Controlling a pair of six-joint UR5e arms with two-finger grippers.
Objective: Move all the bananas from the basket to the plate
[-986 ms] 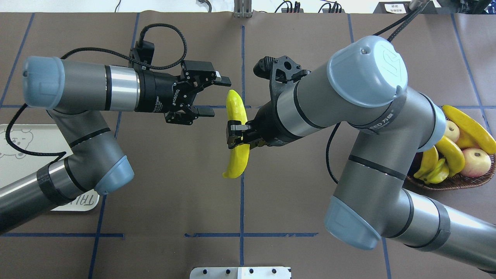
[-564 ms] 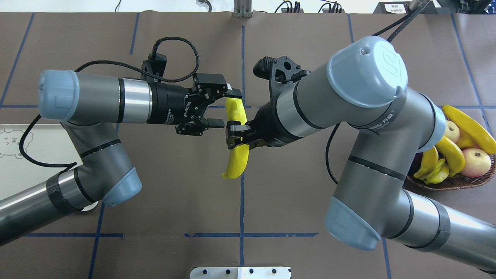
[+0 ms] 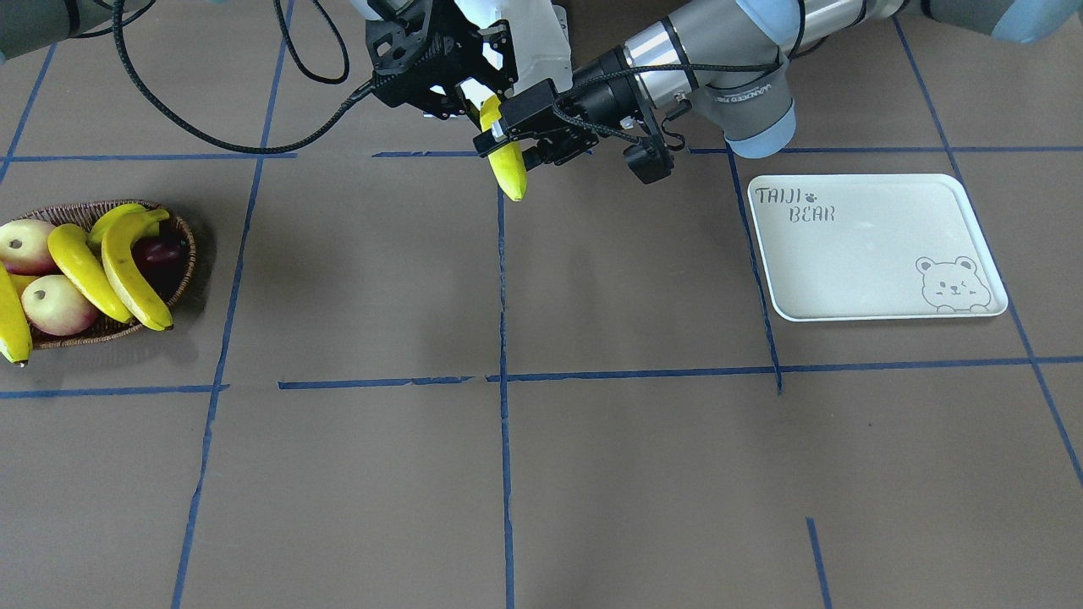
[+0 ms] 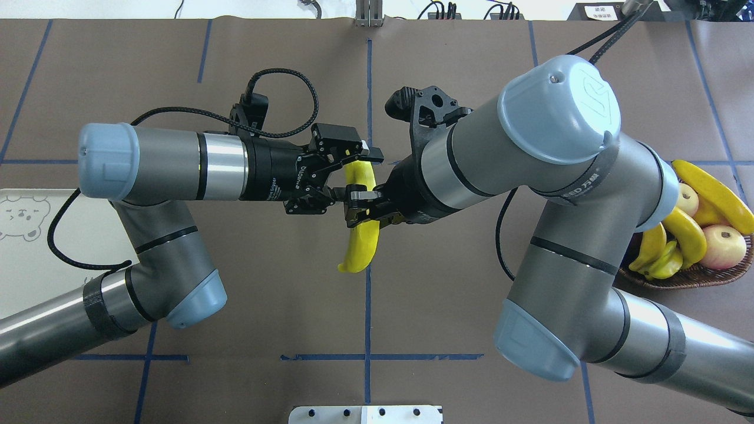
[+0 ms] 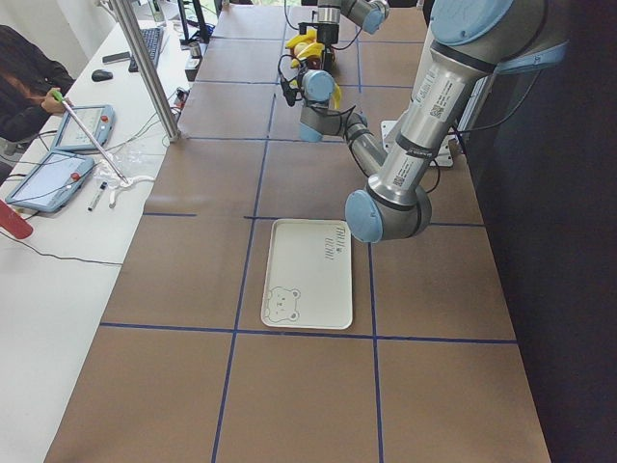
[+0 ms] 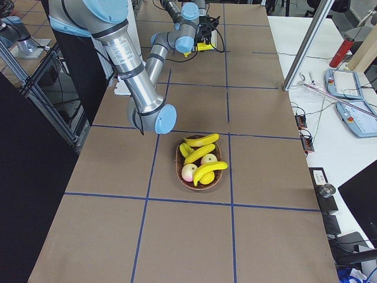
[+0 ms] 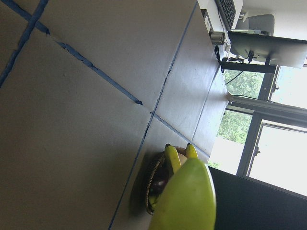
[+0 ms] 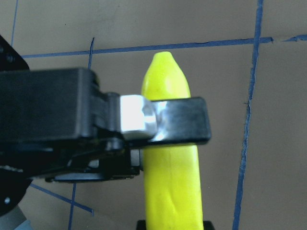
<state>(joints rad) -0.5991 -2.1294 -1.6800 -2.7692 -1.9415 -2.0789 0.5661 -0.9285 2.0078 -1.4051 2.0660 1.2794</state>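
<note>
Left gripper (image 4: 355, 172) has advanced, jaws spread around the yellow banana (image 4: 360, 247) the right gripper (image 4: 355, 206) clamps

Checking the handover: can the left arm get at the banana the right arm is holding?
Probably yes. The left gripper is open, its fingers either side of the banana's free end, beside the right gripper's hold; nothing stands between them.

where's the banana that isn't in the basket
In the overhead view the banana hangs mid-table over the centre blue tape line, held by the right gripper, with the left gripper open around its far end.
</note>
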